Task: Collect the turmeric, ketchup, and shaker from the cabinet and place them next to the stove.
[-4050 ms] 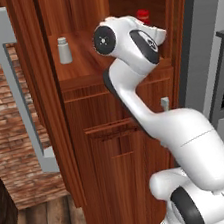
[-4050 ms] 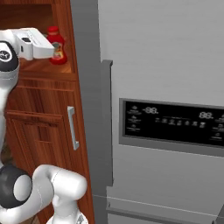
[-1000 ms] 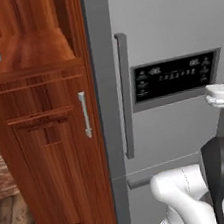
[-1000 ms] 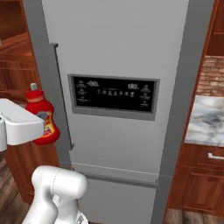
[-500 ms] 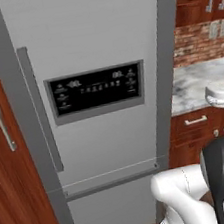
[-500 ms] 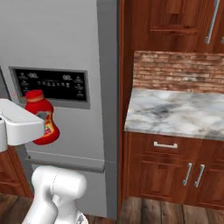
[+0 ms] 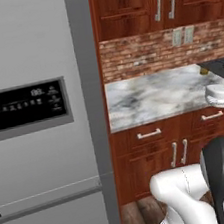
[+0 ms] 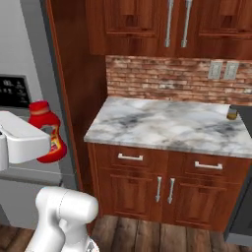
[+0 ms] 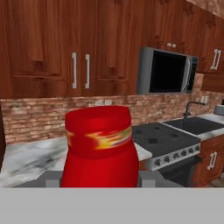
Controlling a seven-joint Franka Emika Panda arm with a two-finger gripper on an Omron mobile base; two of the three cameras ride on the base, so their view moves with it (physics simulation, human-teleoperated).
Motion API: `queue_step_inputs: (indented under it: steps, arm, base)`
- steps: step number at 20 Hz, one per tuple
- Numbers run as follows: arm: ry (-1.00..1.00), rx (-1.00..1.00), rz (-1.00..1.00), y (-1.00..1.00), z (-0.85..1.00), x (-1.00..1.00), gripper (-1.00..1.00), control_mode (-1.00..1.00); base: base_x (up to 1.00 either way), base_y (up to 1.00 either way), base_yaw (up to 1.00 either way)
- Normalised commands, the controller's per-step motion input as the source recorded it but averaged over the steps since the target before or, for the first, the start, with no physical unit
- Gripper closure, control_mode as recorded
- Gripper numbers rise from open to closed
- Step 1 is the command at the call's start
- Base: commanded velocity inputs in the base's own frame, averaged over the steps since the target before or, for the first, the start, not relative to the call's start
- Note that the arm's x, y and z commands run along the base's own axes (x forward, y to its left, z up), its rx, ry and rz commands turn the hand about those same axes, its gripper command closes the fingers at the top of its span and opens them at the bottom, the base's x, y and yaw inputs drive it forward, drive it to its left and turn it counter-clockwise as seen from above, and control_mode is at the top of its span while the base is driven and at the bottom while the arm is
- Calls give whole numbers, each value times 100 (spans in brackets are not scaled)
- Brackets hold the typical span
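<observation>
The base has driven on past the fridge [image 7: 34, 120]; the marble bench [image 8: 167, 125] now lies ahead, stove [image 9: 164, 142] at 3 o'clock in the hand view. Fingers clamped on the ketchup [image 8: 47, 130], carried high. Placing comes next, likely.

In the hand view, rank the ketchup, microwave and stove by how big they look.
1. Ketchup: looks largest, but it sits right at the camera in the claw, so that is nearness rather than true size.
2. Stove: looks bigger than the microwave.
3. Microwave.
</observation>
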Motion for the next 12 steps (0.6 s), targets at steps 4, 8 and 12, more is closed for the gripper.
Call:
queue_step_inputs:
  steps: [4, 8, 12]
  arm:
    - [0, 0, 0, 0, 0, 0, 100, 100]
    - [0, 0, 0, 0, 0, 0, 100, 100]
    - [0, 0, 0, 0, 0, 0, 100, 100]
  base:
    - [11, -98, 0]
    - [20, -95, 0]
    - [33, -90, 0]
